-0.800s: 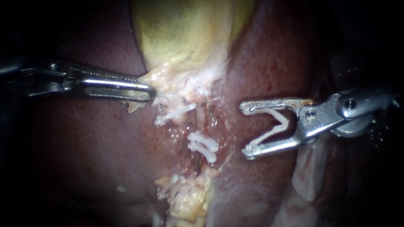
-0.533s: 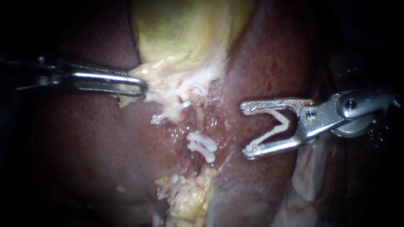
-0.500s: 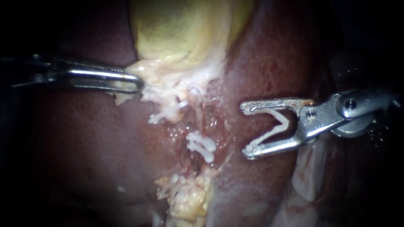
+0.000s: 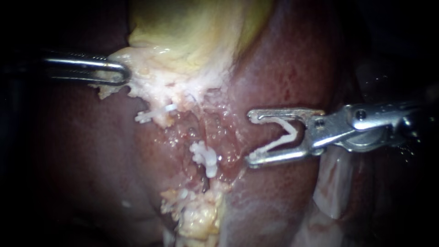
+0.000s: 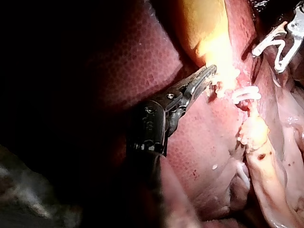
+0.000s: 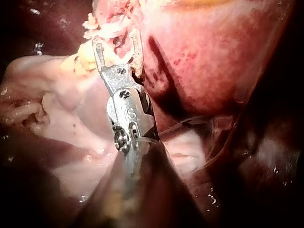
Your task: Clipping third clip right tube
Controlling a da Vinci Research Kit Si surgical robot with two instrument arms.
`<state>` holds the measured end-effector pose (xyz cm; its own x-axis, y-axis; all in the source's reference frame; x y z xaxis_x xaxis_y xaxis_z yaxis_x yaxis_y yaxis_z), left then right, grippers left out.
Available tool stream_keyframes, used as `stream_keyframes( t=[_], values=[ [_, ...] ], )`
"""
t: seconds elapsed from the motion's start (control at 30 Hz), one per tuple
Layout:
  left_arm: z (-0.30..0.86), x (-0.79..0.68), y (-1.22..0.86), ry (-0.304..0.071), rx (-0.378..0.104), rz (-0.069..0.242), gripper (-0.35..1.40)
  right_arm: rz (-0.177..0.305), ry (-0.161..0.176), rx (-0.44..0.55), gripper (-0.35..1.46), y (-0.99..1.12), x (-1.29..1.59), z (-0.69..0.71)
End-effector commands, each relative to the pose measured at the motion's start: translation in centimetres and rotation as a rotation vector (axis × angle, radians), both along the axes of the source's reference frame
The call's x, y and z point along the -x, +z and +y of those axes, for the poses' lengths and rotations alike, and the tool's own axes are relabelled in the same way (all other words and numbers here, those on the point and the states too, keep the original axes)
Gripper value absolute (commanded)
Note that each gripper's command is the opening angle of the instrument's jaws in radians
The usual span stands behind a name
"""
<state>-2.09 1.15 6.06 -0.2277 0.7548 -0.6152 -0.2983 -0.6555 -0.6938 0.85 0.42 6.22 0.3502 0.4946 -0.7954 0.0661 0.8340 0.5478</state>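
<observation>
The left instrument lies level, jaws clamped on pale tissue; the right instrument faces it, well apart, jaws spread wide, both touching a clip.

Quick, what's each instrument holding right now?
Left instrument: closed on pale tissue beside the gallbladder.
Right instrument: holding an unclosed clip.

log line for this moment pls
left instrument: shut on pale tissue | right instrument: holding open clip, apart from placed clips | status: open clip not yet applied
</observation>
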Motion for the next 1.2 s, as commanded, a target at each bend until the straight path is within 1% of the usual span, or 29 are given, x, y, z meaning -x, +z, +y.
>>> stream_keyframes(
  t=[0.03, 0.23, 0.3, 0.43, 0.47, 0.57, 0.6, 0.67, 0.73, 0.93, 1.1, 1.2],
  values=[
    [0.00, 0.00, 0.00, 0.000, 0.001, 0.000, -0.35, 0.005, 0.006, -0.018, 0.48, 0.05, -0.03, 0.02],
    [0.00, 0.00, 0.00, 0.000, 0.001, 0.000, -0.35, 0.029, 0.039, -0.094, 0.48, 0.38, -0.21, 0.15],
    [0.00, 0.00, 0.00, 0.000, 0.001, 0.000, -0.35, 0.044, 0.041, -0.121, 0.48, 0.49, -0.27, 0.19],
    [-0.01, 0.01, 0.01, -0.001, 0.001, 0.001, -0.35, 0.084, 0.029, -0.160, 0.48, 0.64, -0.39, 0.21],
    [-0.01, 0.01, 0.01, -0.001, 0.002, 0.001, -0.35, 0.096, 0.022, -0.169, 0.48, 0.67, -0.43, 0.21],
    [-0.01, 0.03, 0.02, -0.004, 0.003, 0.004, -0.35, 0.127, -0.013, -0.188, 0.48, 0.71, -0.53, 0.20],
    [-0.01, 0.03, 0.02, -0.004, 0.003, 0.004, -0.35, 0.139, -0.018, -0.187, 0.48, 0.72, -0.57, 0.19],
    [-0.01, 0.03, 0.02, -0.004, 0.003, 0.004, -0.35, 0.145, -0.013, -0.194, 0.48, 0.73, -0.64, 0.18],
    [-0.01, 0.03, 0.02, -0.004, 0.003, 0.004, -0.35, 0.151, -0.016, -0.199, 0.48, 0.73, -0.72, 0.17],
    [-0.01, 0.03, 0.02, -0.004, 0.003, 0.004, -0.35, 0.169, 0.001, -0.217, 0.48, 0.74, -0.89, 0.15],
    [-0.01, 0.03, 0.02, -0.004, 0.003, 0.004, -0.35, 0.201, 0.026, -0.252, 0.48, 0.72, -0.96, 0.14],
    [-0.01, 0.03, 0.02, -0.004, 0.003, 0.004, -0.35, 0.221, 0.035, -0.269, 0.48, 0.65, -0.97, 0.12]
  ],
)
